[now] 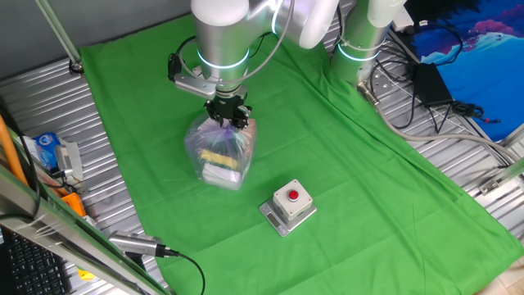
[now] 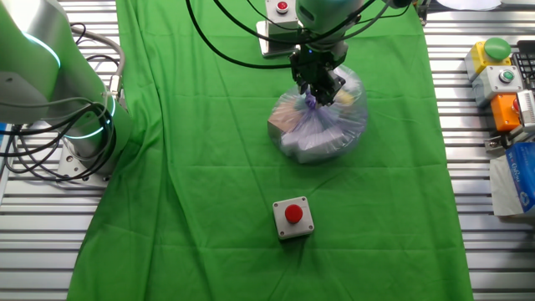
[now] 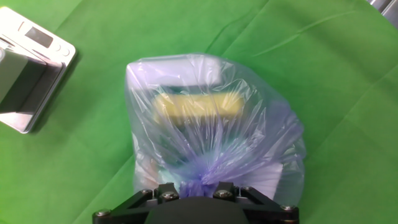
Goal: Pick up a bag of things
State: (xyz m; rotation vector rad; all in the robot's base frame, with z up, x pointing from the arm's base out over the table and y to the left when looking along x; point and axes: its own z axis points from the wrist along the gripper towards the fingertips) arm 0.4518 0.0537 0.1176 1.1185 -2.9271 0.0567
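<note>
The bag [image 1: 219, 156], seen at center on the green-draped counter [image 1: 368, 188], is gripped at its gathered neck by the closed end effector [image 1: 227, 116]; a straight, slow lift is advised, the red-button box [image 1: 288, 206] at five o'clock being avoided.

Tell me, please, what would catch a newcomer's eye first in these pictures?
Most striking is the purplish translucent bag of things in the middle of the green cloth, with yellow and white items showing through it. The gripper sits right at its gathered top, seemingly pinching it. Next comes the grey box with a red button, standing apart on the cloth, nearer the front edge in one fixed view.
</note>
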